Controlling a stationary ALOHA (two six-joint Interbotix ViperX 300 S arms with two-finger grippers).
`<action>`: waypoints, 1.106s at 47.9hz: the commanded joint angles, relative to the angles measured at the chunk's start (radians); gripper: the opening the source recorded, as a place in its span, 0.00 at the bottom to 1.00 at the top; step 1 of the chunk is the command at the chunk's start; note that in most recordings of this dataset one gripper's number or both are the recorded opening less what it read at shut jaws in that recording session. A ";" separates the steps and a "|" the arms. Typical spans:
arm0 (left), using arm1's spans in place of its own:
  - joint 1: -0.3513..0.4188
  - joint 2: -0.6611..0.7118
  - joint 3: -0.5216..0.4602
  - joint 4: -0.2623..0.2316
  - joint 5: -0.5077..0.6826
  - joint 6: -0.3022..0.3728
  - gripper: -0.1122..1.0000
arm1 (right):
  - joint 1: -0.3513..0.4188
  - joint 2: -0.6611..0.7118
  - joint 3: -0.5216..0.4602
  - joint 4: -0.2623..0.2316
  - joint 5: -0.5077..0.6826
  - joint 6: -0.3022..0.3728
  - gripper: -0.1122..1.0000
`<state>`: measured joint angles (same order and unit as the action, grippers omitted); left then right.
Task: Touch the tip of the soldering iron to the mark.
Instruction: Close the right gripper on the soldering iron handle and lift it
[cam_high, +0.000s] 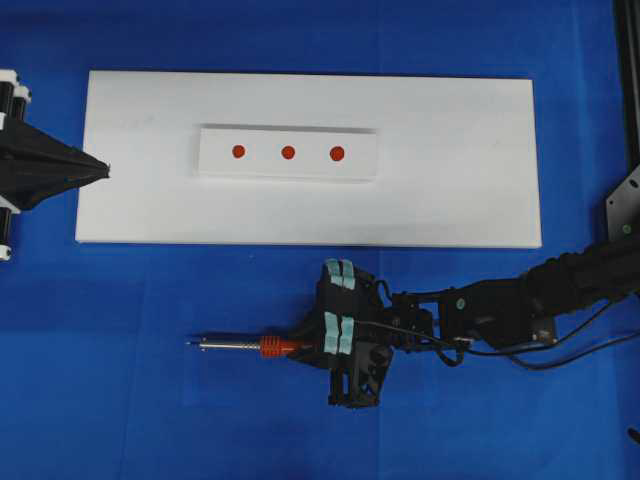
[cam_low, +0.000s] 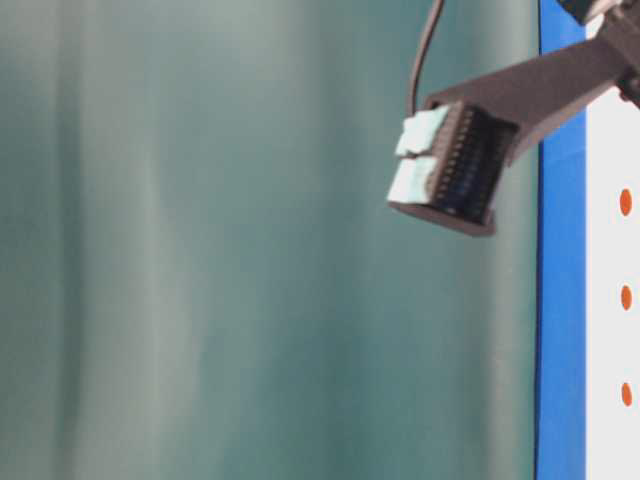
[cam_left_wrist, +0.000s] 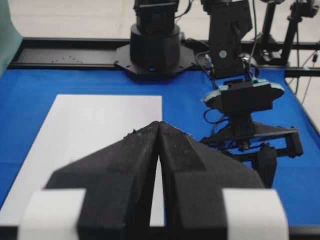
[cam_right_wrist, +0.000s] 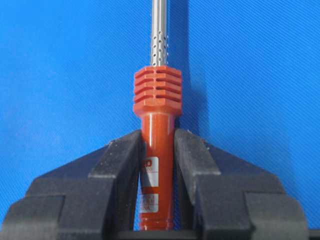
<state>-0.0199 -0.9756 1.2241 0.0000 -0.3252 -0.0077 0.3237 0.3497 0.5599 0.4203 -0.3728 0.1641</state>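
Overhead view: the left gripper (cam_high: 100, 168) is seen at the far left, its fingers pressed together on nothing, the tip just over the left edge of the white board (cam_high: 450, 200) laid on the blue desk (cam_high: 120, 380). A smaller white strip (cam_high: 288, 170) on the board carries three red marks (cam_high: 288, 152) in a row. Below the board, the soldering iron (cam_high: 250, 346) is lying level over the desk, tip pointing left, well apart from the marks. Its orange handle is clamped by the right gripper (cam_right_wrist: 157, 155), fingers closed on it.
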 joint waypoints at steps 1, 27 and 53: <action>-0.006 0.003 -0.011 0.002 -0.015 -0.002 0.10 | -0.006 -0.095 0.002 0.003 0.021 -0.005 0.16; -0.014 0.003 -0.011 0.003 -0.021 0.000 0.10 | -0.054 -0.419 0.011 -0.003 0.316 -0.101 0.16; -0.017 0.003 -0.011 0.002 -0.031 0.000 0.10 | -0.135 -0.446 0.015 -0.078 0.399 -0.109 0.16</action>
<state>-0.0337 -0.9756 1.2241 0.0000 -0.3482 -0.0077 0.2255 -0.0614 0.5921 0.3590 0.0000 0.0568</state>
